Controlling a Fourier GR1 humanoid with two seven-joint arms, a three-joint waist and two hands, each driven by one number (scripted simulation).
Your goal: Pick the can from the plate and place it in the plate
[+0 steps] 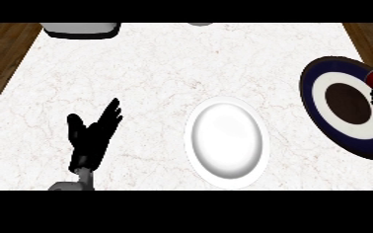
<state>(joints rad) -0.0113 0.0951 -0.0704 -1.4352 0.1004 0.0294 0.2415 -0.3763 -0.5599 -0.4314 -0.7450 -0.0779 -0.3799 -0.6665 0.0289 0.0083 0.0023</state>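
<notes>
Your left hand (91, 135) rests low on the left with its fingers (111, 113) straight and apart, holding nothing. Only a sliver of the can (370, 81) peeks in at the right edge, over the dark-rimmed plate (320, 113), well apart from those fingers. The white plate (224, 143) lies between them on the marbled desk (182, 69).

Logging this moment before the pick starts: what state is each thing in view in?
White plate: flat on the counter, nothing on it.
Striped plate: at the right edge, partly cut off.
Can: only a sliver shows at the right edge.
Left hand: open, fingers up, resting at lower left.
Right hand: not in view.
</notes>
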